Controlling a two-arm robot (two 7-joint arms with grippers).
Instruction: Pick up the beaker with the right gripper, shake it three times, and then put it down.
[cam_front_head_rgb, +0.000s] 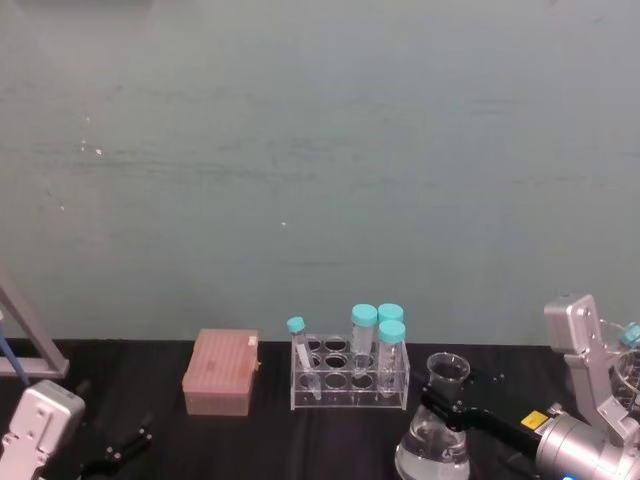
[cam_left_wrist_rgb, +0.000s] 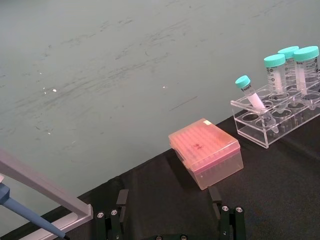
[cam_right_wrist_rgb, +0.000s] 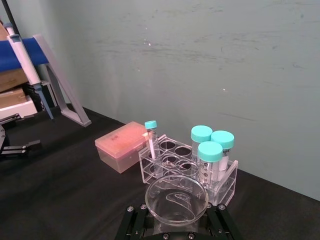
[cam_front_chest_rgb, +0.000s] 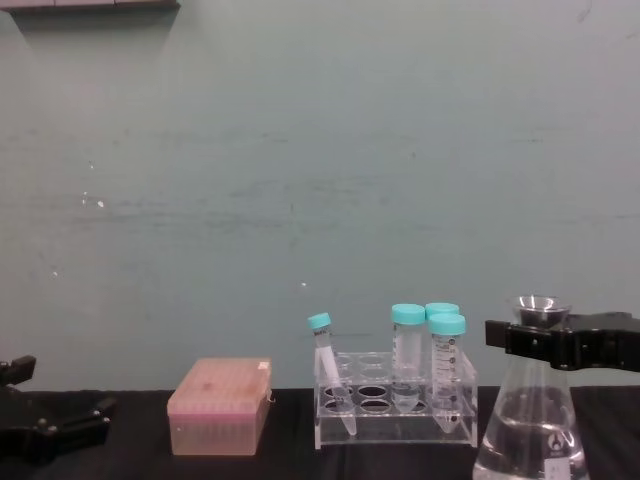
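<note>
The right claw (cam_front_chest_rgb: 520, 340) straddles the upright beaker's (cam_front_chest_rgb: 530, 440) neck under the rim — clamped or not, I cannot tell — so the lift should go straight up.

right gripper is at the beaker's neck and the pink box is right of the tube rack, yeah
No: the head view shows the pink box left of the tube rack. The right gripper is at the neck of the beaker.
</note>
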